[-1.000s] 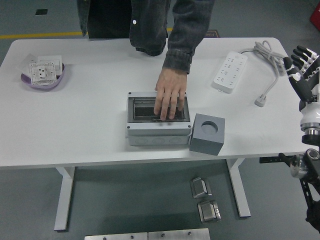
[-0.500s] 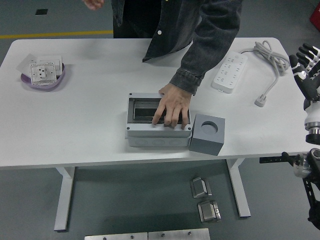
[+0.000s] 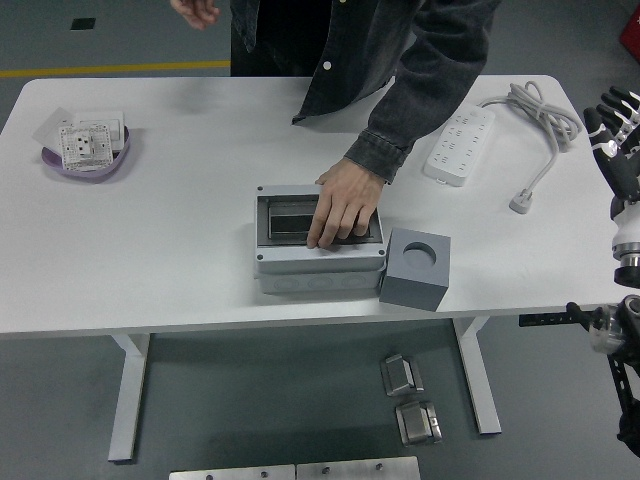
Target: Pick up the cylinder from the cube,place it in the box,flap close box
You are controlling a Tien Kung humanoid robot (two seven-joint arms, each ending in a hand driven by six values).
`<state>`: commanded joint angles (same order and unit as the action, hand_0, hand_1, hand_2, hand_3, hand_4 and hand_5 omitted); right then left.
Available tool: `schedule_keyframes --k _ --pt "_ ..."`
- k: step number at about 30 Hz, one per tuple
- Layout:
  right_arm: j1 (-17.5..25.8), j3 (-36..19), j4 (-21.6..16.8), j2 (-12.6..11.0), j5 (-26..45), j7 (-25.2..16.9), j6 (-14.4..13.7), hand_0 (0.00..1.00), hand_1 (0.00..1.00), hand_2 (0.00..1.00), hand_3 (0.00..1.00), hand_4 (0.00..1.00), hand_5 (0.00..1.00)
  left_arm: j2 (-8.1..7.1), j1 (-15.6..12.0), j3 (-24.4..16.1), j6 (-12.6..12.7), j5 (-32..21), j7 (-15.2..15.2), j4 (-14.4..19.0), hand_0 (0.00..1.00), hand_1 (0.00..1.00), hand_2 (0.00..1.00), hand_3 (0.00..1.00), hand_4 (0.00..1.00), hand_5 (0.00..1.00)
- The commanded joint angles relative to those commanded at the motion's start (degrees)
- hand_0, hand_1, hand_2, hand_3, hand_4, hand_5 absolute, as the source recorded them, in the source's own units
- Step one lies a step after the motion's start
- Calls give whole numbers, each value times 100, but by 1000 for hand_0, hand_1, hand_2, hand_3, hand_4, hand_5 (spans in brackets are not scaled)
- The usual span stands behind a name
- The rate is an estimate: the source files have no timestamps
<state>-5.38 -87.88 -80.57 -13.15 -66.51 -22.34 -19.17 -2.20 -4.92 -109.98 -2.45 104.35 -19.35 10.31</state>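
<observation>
cube [image 3: 414,268] at near edge, round top hole, just right of box [image 3: 318,244] | cylinder not visible | person's hand [image 3: 343,205] flat on box's dark window | right hand [image 3: 620,135] raised at far right, fingers spread, empty

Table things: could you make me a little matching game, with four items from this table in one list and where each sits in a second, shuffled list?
Things:
1. grey box
2. grey cube
3. power strip
4. purple bowl

Places:
A. far left of the table
B. far right, cord looped beside it
C. centre, under the person's hand
D. at the box's right side, round hole on top

Pairs: 1-C, 2-D, 3-B, 4-A
</observation>
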Motion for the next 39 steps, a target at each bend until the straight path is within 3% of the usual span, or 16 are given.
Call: schedule_keyframes --k 39 --pt "90 -44 18 23 11 6 36 807 738 751 721 972 498 81 -31 285 42 -358 12 0 675 690 597 711 490 9"
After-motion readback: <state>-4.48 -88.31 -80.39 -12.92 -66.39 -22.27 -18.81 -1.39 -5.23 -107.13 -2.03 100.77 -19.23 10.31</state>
